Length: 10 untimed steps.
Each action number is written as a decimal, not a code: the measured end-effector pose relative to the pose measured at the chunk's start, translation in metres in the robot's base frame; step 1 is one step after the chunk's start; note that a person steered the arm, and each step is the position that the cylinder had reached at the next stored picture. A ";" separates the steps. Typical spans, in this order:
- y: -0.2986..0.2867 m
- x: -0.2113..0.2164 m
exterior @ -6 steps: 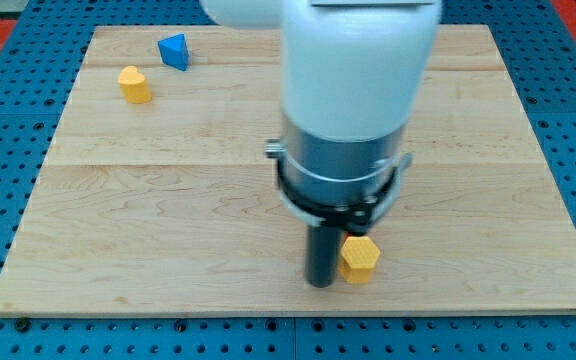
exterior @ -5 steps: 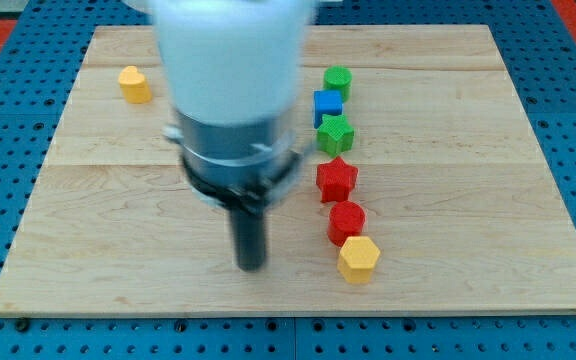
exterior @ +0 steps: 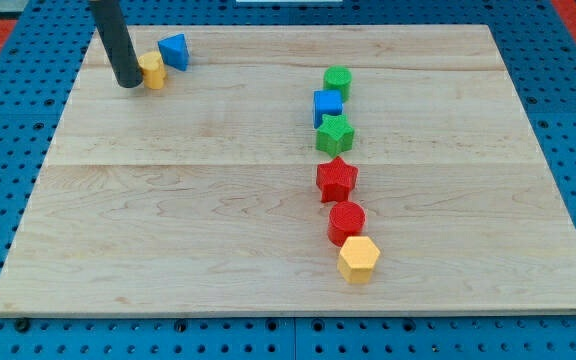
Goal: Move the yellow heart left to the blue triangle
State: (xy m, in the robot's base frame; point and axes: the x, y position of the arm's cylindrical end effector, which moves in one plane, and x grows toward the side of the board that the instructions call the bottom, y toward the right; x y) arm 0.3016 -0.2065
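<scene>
The yellow heart [exterior: 152, 70] lies near the board's top left corner. The blue triangle [exterior: 174, 50] sits just up and to the right of it, close to or touching it. My tip [exterior: 127, 82] stands on the board right against the heart's left side. The rod rises from there to the view's top edge.
A column of blocks runs down right of the middle: green cylinder [exterior: 337, 80], blue cube [exterior: 327, 105], green star [exterior: 335, 133], red star [exterior: 336, 179], red cylinder [exterior: 346, 220], yellow hexagon [exterior: 359, 259]. The wooden board [exterior: 168, 220] rests on a blue pegboard.
The arm swept from the lower middle of the board to the top left corner. The yellow heart has shifted right, from a gap away to right beside the blue triangle.
</scene>
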 end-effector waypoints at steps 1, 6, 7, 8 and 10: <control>0.013 -0.011; 0.174 -0.050; 0.205 -0.056; 0.224 -0.061; 0.249 -0.060</control>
